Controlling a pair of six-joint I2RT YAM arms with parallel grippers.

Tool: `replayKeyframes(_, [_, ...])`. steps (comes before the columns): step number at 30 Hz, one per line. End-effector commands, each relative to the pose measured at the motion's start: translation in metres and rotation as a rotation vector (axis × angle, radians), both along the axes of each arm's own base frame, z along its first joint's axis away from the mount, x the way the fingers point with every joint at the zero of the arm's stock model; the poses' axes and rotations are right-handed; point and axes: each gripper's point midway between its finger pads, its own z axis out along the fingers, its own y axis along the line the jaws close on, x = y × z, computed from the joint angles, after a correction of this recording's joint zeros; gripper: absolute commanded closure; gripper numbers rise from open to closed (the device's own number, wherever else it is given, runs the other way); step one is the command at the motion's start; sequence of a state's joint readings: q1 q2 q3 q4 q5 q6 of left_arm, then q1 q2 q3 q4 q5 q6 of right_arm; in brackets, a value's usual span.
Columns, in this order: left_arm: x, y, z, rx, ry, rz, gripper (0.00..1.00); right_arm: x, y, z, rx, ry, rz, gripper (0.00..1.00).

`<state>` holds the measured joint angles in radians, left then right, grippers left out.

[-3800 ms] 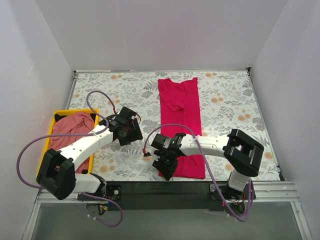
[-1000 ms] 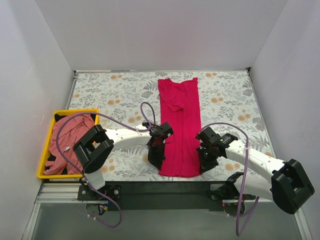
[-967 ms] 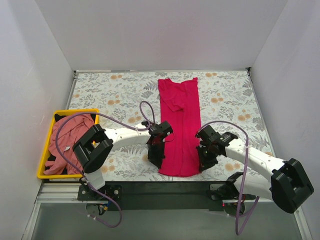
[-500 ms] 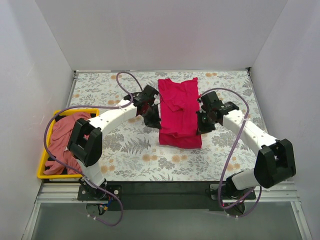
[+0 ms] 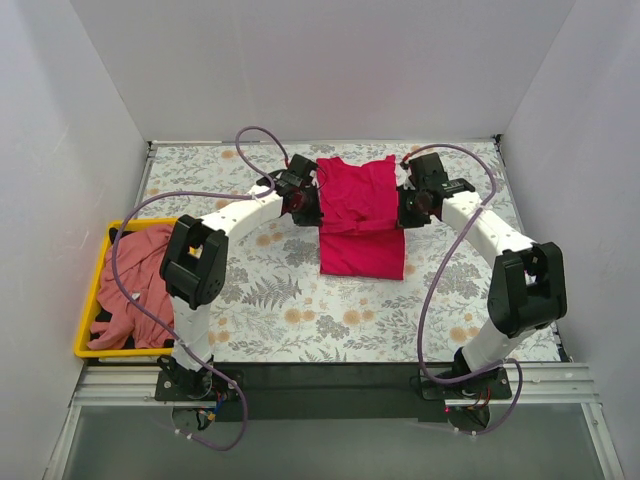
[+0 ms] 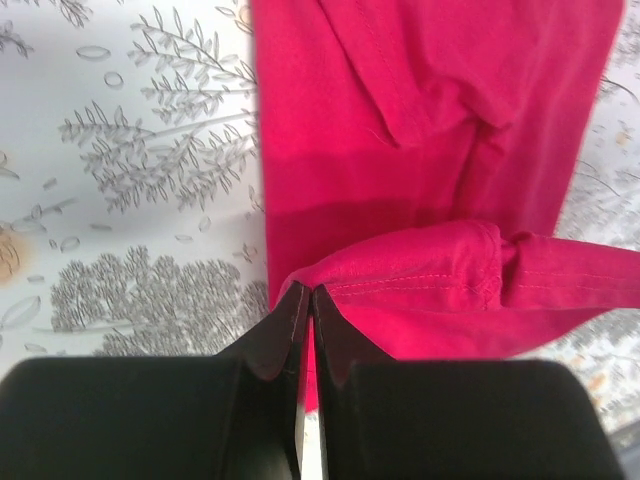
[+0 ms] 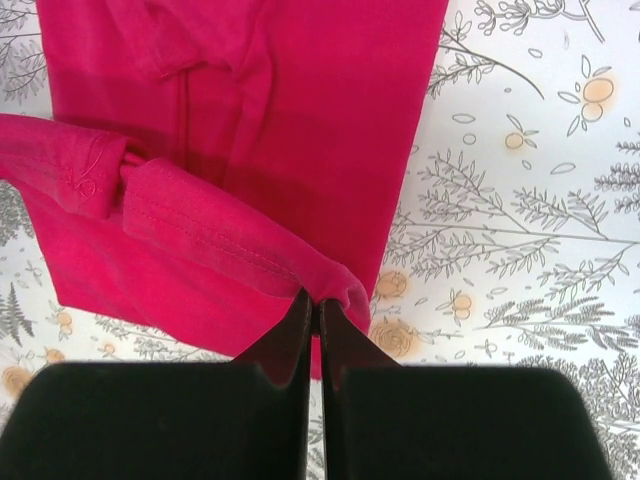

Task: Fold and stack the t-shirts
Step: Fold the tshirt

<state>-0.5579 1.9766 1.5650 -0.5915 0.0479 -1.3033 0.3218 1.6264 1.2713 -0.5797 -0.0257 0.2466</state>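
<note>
Here left claw [image 6: 308,290] and right claw [image 7: 313,298] pinch red shirt [image 5: 360,225]; bin [image 5: 130,223] holds pink shirt [image 5: 135,275].

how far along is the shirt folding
Not done yet: the magenta shirt is folded into a narrow strip. In hand: left gripper and right gripper are shut on its hem, doubled over toward the collar. Left: the salmon shirt lies crumpled in the yellow bin, unfolded, unstacked.

Table [image 5: 250,310] with a grey-leaf and orange-blossom print. Lying on it at far centre, magenta-red t-shirt [image 5: 362,250], partly doubled over itself. At the near left edge, yellow plastic bin [image 5: 150,221].
</note>
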Motion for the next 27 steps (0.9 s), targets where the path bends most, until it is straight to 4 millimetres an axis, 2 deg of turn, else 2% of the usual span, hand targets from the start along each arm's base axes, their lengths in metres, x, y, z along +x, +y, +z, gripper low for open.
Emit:
replayKeyframes(1, [0.031,0.004,0.011,0.029,-0.139,0.003,1.00,0.032,0.003,0.013,0.009,-0.111,0.012,0.99])
replayKeyframes(10, [0.046,0.003,-0.007,0.066,-0.193,-0.020,1.00,0.055,-0.003,-0.008,0.011,-0.121,-0.002,0.99])
replayKeyframes(13, [0.048,0.004,-0.017,0.077,-0.192,-0.020,1.00,0.057,-0.006,-0.022,0.005,-0.103,-0.009,0.99])
replayKeyframes(21, [0.050,0.004,-0.039,0.096,-0.187,-0.018,1.00,0.062,-0.011,-0.042,-0.019,-0.098,-0.016,0.99])
replayKeyframes(22, [0.051,0.006,-0.040,0.099,-0.188,-0.015,0.98,0.063,-0.012,-0.045,-0.023,-0.093,-0.018,0.99])
replayKeyframes(23, [0.050,0.006,-0.040,0.099,-0.188,-0.014,0.94,0.063,-0.012,-0.045,-0.023,-0.096,-0.016,0.93])
replayKeyframes(24, [0.049,0.007,-0.042,0.099,-0.188,-0.015,0.84,0.064,-0.012,-0.044,-0.026,-0.099,-0.010,0.90])
replayKeyframes(25, [0.049,0.005,-0.036,0.092,-0.198,-0.019,0.79,0.063,-0.011,-0.042,-0.024,-0.102,-0.006,0.86])
replayKeyframes(26, [0.048,0.005,-0.030,0.084,-0.204,-0.021,0.74,0.063,-0.010,-0.036,-0.020,-0.117,-0.001,0.77])
replayKeyframes(27, [0.045,0.006,-0.028,0.083,-0.206,-0.018,0.61,0.063,-0.009,-0.030,-0.016,-0.129,0.002,0.73])
